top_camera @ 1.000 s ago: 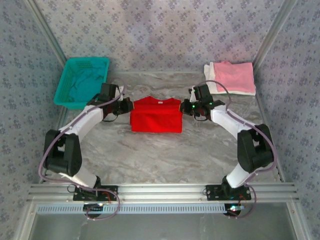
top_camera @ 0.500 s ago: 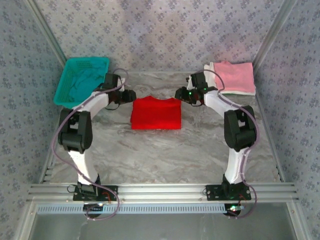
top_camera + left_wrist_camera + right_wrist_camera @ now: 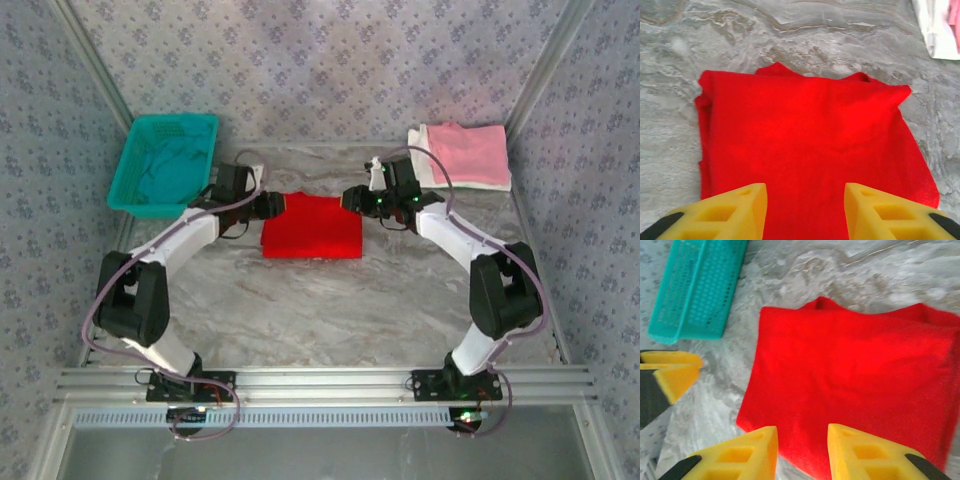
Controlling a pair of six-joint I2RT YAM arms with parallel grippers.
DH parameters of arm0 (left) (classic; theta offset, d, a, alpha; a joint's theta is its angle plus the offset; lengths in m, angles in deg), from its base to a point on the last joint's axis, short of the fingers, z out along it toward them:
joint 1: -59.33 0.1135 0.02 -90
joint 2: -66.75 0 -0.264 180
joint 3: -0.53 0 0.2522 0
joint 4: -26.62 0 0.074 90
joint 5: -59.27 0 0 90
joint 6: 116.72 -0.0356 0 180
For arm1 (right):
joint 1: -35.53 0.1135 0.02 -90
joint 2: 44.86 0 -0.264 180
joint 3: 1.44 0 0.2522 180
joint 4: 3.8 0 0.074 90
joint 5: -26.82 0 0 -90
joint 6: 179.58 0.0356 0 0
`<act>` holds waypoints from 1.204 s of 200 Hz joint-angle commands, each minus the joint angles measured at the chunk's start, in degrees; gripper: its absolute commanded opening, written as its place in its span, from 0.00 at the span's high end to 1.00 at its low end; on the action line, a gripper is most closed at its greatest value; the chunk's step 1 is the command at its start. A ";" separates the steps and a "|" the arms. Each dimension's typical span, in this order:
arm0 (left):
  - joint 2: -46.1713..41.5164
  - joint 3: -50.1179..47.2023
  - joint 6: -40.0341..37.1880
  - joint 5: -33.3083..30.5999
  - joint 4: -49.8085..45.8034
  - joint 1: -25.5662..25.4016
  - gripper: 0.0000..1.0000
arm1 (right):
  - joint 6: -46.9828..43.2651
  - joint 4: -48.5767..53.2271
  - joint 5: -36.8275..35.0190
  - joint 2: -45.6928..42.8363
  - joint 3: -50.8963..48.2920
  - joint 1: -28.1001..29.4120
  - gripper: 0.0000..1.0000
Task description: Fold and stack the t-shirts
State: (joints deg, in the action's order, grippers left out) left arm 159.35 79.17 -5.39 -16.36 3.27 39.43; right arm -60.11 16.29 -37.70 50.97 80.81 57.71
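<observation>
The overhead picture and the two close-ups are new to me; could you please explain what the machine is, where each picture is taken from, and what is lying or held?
The machine is two robot arms bolted at the near edge of a grey marbled table. The overhead picture comes from a fixed camera above and behind them. Each close-up comes from a camera on one wrist, looking past that arm's yellow fingers. A folded bright red cloth t-shirt lies mid-table, with the left hand at its left edge and the right hand at its right. Both hands are open and hold nothing. At the far right, a folded pink t-shirt rests on a white t-shirt. At the far left stands a teal plastic mesh basket with teal cloth inside.
</observation>
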 commanded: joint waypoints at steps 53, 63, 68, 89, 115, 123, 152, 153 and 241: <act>23.44 12.91 1.37 6.26 10.57 4.58 0.63 | 2.07 -5.36 0.33 22.56 13.39 -2.42 0.70; 26.35 15.71 1.35 6.54 9.77 4.98 0.63 | 2.53 -5.09 -0.32 25.58 15.55 -2.99 0.70; 27.83 16.99 1.38 6.62 9.32 5.20 0.63 | 2.94 -4.77 -0.49 26.96 16.50 -3.25 0.70; 32.24 21.06 1.97 6.86 7.55 6.12 0.64 | 4.60 -5.11 -1.96 30.51 18.27 -4.45 0.70; 30.94 18.84 4.44 8.50 10.57 6.63 0.65 | 7.63 -4.71 -0.60 32.07 19.48 -5.49 0.69; 29.87 18.30 4.90 8.46 10.13 6.58 0.65 | 7.64 -4.13 -0.38 31.54 19.57 -5.65 0.69; 23.24 14.40 5.18 7.78 9.83 6.53 0.63 | 7.05 -3.11 0.81 26.41 17.96 -5.35 0.65; 22.93 14.18 5.20 7.78 9.84 6.54 0.62 | 7.02 -3.09 0.85 26.29 17.85 -5.32 0.65; 8.09 -4.89 7.05 10.55 13.77 2.19 0.63 | 4.45 -8.03 4.79 11.00 -3.64 2.16 0.61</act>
State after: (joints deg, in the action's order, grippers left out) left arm 164.33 77.90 1.05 -8.06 16.56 41.81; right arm -55.52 9.38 -33.51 60.39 83.21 58.97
